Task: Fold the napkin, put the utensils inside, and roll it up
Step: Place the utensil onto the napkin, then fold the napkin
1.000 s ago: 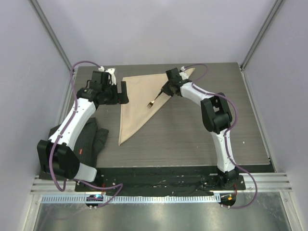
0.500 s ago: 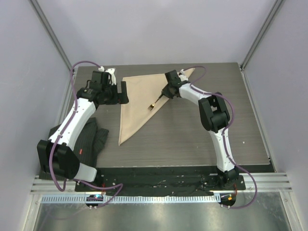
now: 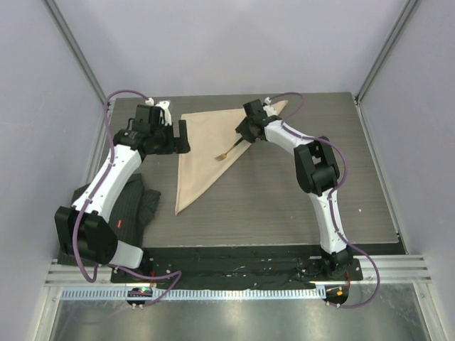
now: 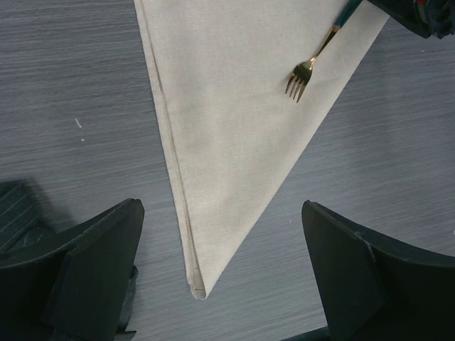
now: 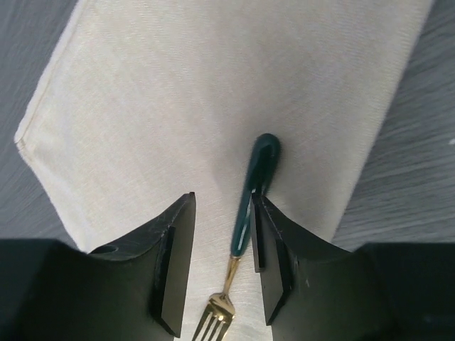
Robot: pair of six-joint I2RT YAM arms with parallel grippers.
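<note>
The beige napkin (image 3: 202, 145) lies folded into a long triangle on the table, its sharp tip pointing at the near edge. A fork (image 3: 227, 151) with a dark green handle and gold tines rests on the napkin's right part, tines toward the near left. My right gripper (image 3: 244, 135) stands over the handle, open. The handle (image 5: 249, 206) lies against the right finger's inner pad, with a gap to the left finger. My left gripper (image 3: 181, 136) hangs wide open and empty at the napkin's left edge. In its view the napkin's tip (image 4: 199, 284) sits between the fingers.
A dark grey ribbed cloth (image 3: 135, 206) lies crumpled at the near left beside the left arm. Grey walls close in the table on both sides and at the back.
The right gripper's jaws have opened off the fork's handle, and the fork now lies on the napkin. The left arm has not moved.
</note>
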